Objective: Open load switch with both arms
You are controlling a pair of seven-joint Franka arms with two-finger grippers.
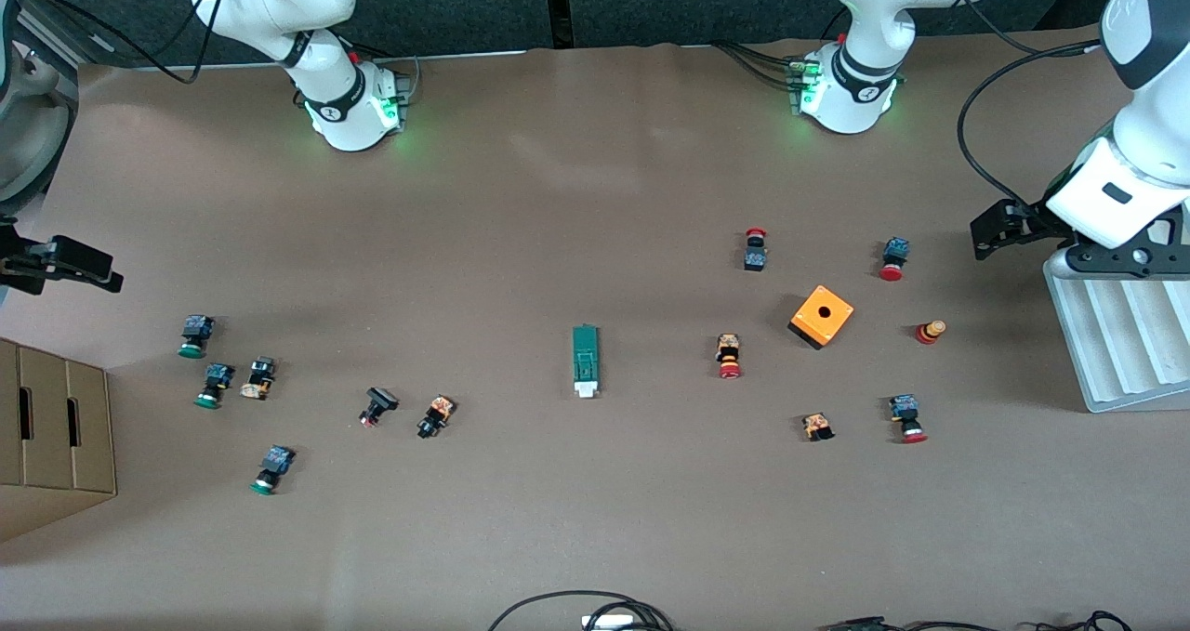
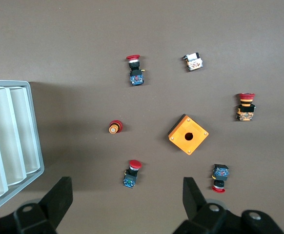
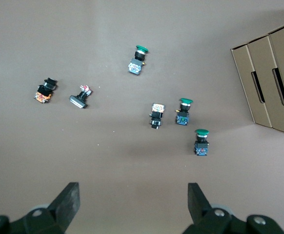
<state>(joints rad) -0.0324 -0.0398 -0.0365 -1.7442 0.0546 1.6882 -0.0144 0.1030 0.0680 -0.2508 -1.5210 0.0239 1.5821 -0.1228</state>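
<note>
Both grippers are seen held up in the air with fingers spread wide and nothing between them. At the left arm's end of the table the left gripper [image 1: 987,231] is parked over bare table just beside the white ribbed tray [image 1: 1116,334]; in the left wrist view its 2 black fingers [image 2: 59,197] are set well apart, and beneath it the orange box with a hole [image 2: 188,134] and several red-capped push-buttons are spread out, 1 red-capped button [image 2: 131,172] lying closest under the fingers. At the right arm's end the right gripper [image 1: 79,264] is held over the table near the cardboard box [image 1: 56,436]; through the right wrist view its fingers [image 3: 66,200] are shown equally wide, with green-capped push-buttons below, 1 green-capped button [image 3: 201,142] nearest. The load switch [image 1: 585,360] is left flat at mid-table, well apart from both grippers and roughly between them, white end toward the front camera, untouched.
</note>
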